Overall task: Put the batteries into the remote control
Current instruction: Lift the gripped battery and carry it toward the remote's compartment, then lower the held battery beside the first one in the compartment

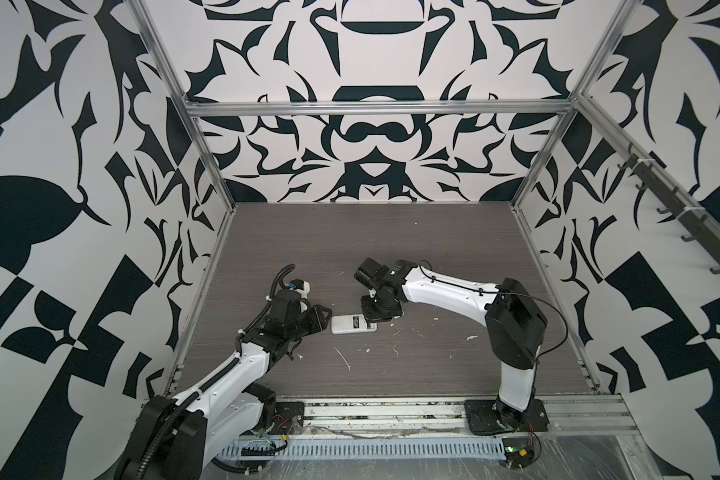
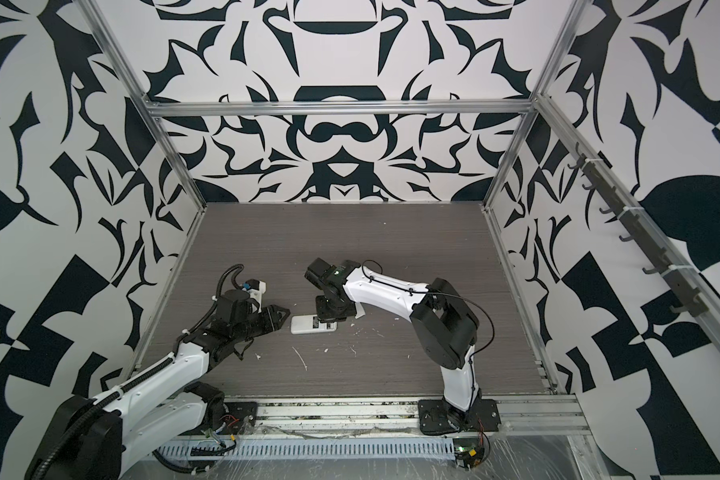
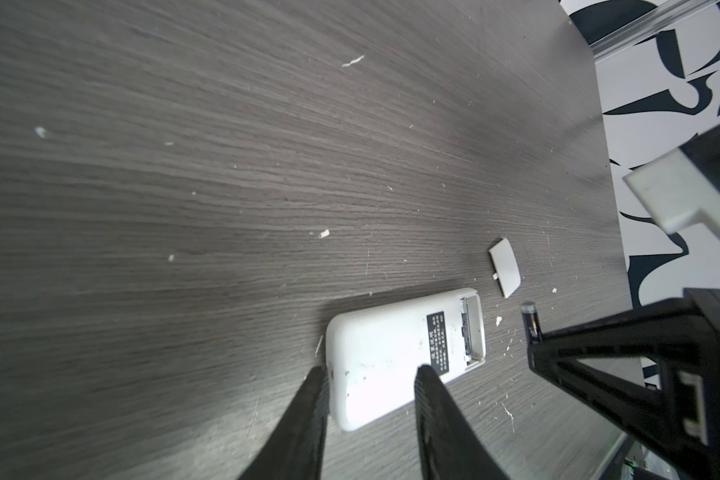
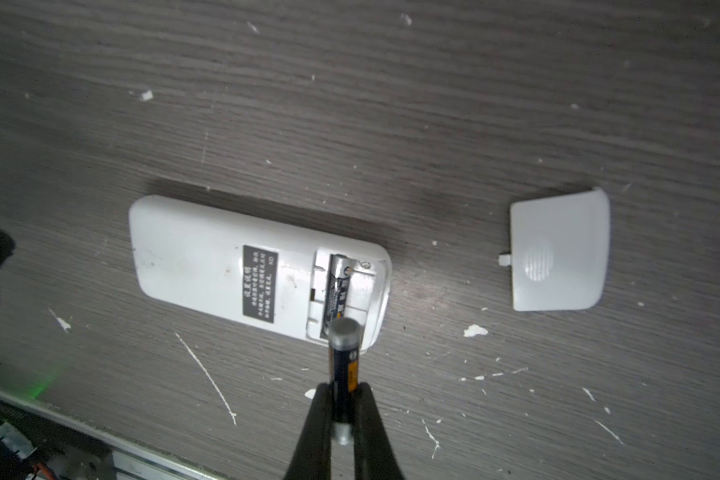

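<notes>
The remote control (image 1: pixel 348 325) (image 2: pixel 304 326) lies face down on the table, white back and black label up (image 4: pixel 200 266) (image 3: pixel 383 353). Its battery bay at the right end is uncovered, and one battery (image 4: pixel 338 282) lies inside. My right gripper (image 4: pixel 344 388) (image 1: pixel 373 318) is shut on the second battery (image 4: pixel 344 365) (image 3: pixel 531 326), which it holds just above the bay's near edge. My left gripper (image 3: pixel 368 372) (image 1: pixel 324 318) is open at the remote's other end. One finger stands beside that end and the other over the back.
The loose white cover plate (image 4: pixel 558 253) (image 3: pixel 504 266) lies on the table just beyond the remote's bay end. White scraps (image 4: pixel 474 330) dot the dark wood table (image 1: pixel 391 249). Patterned walls enclose three sides, and a metal rail (image 1: pixel 391 409) runs along the front.
</notes>
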You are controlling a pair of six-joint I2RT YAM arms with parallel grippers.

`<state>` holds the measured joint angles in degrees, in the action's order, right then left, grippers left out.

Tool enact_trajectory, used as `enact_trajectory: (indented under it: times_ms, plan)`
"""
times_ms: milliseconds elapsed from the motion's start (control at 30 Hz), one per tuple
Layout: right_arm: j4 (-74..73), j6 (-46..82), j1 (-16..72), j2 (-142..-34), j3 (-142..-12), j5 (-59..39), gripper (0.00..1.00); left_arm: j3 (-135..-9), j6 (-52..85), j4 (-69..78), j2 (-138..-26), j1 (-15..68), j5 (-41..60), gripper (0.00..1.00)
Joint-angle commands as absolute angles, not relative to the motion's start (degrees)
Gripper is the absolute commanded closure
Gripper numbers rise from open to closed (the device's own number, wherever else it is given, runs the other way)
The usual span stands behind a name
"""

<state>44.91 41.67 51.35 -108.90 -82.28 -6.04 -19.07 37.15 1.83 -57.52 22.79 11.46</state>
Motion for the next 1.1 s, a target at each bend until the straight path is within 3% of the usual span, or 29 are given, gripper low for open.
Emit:
enact_trajectory:
  times_ms: [0,300,1067]
  plan:
    - [44.11,42.09,50.25,-106.29,-80.41,-6.46,1.00,-18.81,36.21,2.89,-58.04,22.72,12.59,0.56]
    - [43.79,42.20,49.26,-107.37,-81.10,-9.21,1.00,-18.90,36.21,3.16,-58.62,22.74,12.83,0.46]
    - [37.90,48.42,51.37,-107.34,-76.92,-10.65,1.00,-18.81,36.21,3.05,-58.66,22.88,12.22,0.40]
